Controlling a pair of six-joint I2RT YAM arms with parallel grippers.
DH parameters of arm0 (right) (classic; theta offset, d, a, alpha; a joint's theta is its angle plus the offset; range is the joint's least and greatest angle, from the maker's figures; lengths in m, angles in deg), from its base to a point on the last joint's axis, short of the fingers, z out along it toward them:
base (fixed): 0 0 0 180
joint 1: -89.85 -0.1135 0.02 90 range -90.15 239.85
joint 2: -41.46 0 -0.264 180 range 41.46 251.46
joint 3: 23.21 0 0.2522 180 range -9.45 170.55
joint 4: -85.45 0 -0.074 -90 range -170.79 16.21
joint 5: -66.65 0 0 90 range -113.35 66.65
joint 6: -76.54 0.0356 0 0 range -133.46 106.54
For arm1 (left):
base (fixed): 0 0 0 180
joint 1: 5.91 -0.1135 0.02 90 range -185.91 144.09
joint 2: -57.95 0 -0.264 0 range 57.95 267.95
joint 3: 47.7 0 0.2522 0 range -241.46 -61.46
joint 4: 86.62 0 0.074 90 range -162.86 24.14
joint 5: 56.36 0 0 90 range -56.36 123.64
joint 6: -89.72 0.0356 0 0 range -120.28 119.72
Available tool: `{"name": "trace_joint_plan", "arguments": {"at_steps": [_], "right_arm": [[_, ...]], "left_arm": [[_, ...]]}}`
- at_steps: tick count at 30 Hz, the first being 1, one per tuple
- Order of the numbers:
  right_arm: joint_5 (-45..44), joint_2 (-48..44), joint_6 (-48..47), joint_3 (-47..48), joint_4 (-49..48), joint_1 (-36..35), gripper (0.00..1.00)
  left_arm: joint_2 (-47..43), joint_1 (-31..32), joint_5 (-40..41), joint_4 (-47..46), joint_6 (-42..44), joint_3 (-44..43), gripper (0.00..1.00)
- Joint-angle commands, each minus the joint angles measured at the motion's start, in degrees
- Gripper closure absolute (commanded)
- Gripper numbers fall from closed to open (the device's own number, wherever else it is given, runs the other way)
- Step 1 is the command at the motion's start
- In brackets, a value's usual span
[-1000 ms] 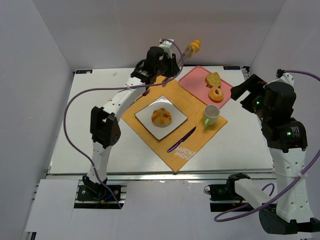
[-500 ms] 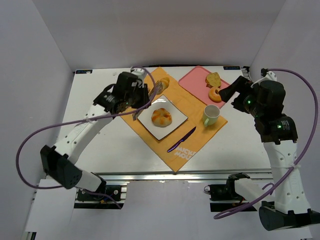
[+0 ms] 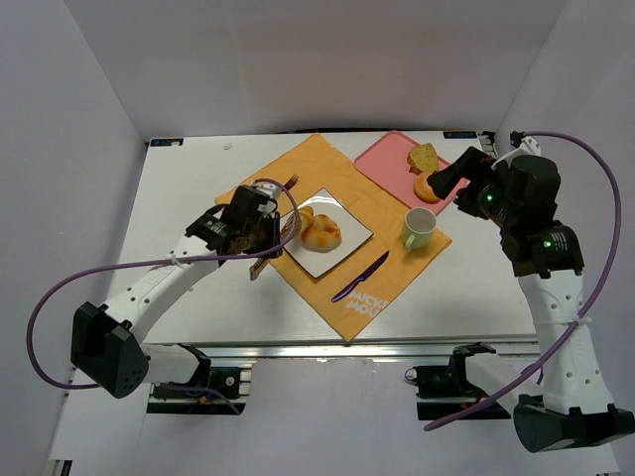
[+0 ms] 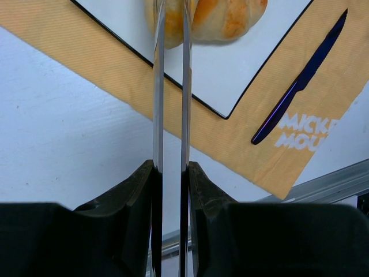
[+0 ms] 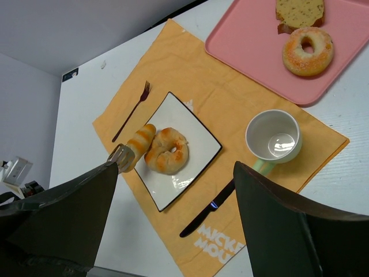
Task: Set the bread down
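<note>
Left wrist view: the left gripper [image 4: 171, 173] is clamped on metal tongs [image 4: 157, 86], whose tips pinch the bread [image 4: 172, 23] at the plate's [image 4: 230, 75] left edge, against the round bun [image 4: 230, 14]. The roll looks light, soft and crushable, so a gentle hold at mid-length probably suits it. The right gripper [image 3: 448, 178] gapes, well right of the plate.

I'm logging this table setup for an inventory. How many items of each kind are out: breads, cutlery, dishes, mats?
Breads: 4 (long roll, ring bun, bread slice, doughnut)
Cutlery: 2 (fork, knife)
Dishes: 3 (plate, cup, tray)
Mats: 1 (placemat)
Total: 10
</note>
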Motion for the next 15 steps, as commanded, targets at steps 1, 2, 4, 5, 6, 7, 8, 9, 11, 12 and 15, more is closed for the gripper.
{"name": "trace_joint_plan", "arguments": {"at_steps": [1,2,4,5,6,7,8,9,11,12,15], "right_arm": [[0.8,-0.2,-0.7,1.1,-2.4,0.2,0.12],[0.8,-0.3,-0.6,0.9,-2.3,0.2,0.12],[0.6,-0.4,-0.6,0.6,-2.3,0.2,0.12],[0.6,-0.5,-0.6,0.5,-2.3,0.3,0.12],[0.5,-0.5,-0.6,0.4,-2.3,0.3,0.12],[0.5,-0.6,-0.4,0.1,-2.3,0.2,0.12],[0.4,-0.7,-0.3,0.0,-2.4,0.2,0.12],[0.4,-0.7,-0.2,-0.2,-2.5,0.2,0.12],[0.4,-0.7,0.1,-0.3,-2.5,0.3,0.12],[0.3,-0.8,0.1,-0.2,-2.5,0.2,0.12],[-0.1,-1.0,0.3,-0.5,-2.5,0.3,0.12]], "left_arm": [[-2.3,0.1,0.7,-3.0,-0.9,0.9,0.82],[-1.9,0.1,0.5,-3.3,-0.9,1.1,0.8],[-0.9,0.2,0.0,-3.5,-0.5,1.8,0.69],[0.1,0.2,0.1,-3.5,-0.2,1.9,0.67],[0.5,0.1,0.2,-3.8,-0.2,2.2,0.65],[0.8,0.2,0.7,-4.6,-0.5,2.5,0.64],[1.6,0.2,1.0,-5.2,-0.5,2.9,0.63],[2.2,0.2,1.0,-5.4,-0.4,2.7,0.59],[4.3,0.1,0.4,-5.7,-0.3,1.9,0.54],[4.9,0.2,0.4,-5.6,-0.4,1.4,0.51],[5.1,0.2,0.4,-5.2,-0.8,0.4,0.39]]}}
